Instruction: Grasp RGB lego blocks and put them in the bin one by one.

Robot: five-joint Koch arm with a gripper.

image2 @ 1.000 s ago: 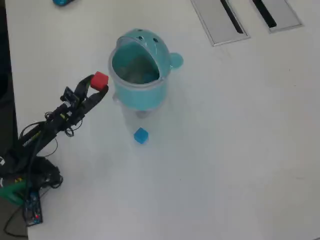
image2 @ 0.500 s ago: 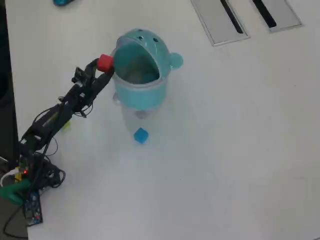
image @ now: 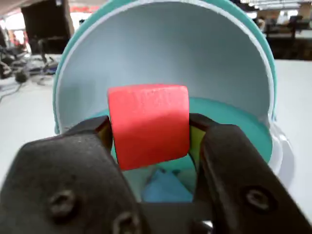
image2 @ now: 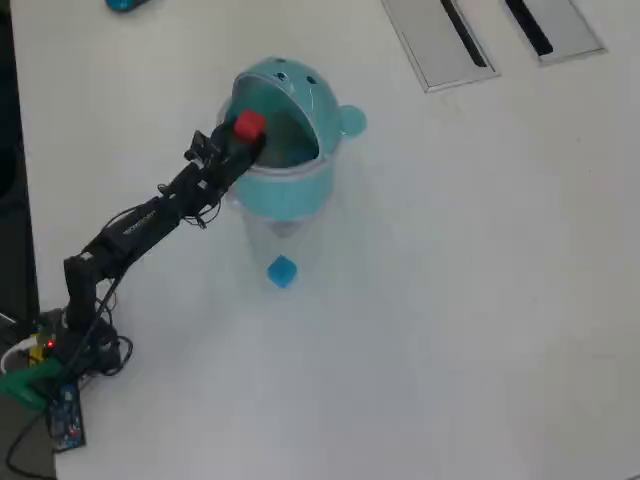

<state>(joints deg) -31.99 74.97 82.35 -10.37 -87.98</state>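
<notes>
My gripper is shut on the red lego block, which it holds over the left rim of the teal bin. The bin's domed lid is flipped open at the back. In the wrist view the red block sits clamped between the two dark fingers of the gripper, with the lid's pale inside right behind it. Under the block a blurred blue shape shows; I cannot tell what it is. A blue block lies on the white table in front of the bin.
Two flat grey panels lie at the top right. A small teal object sits at the top left edge. The arm's base with its cables is at the lower left, near the table's dark left edge.
The arm has stretched up and to the right, carrying the red block from beside the bin's left wall to over its rim. The blue block has not moved.
</notes>
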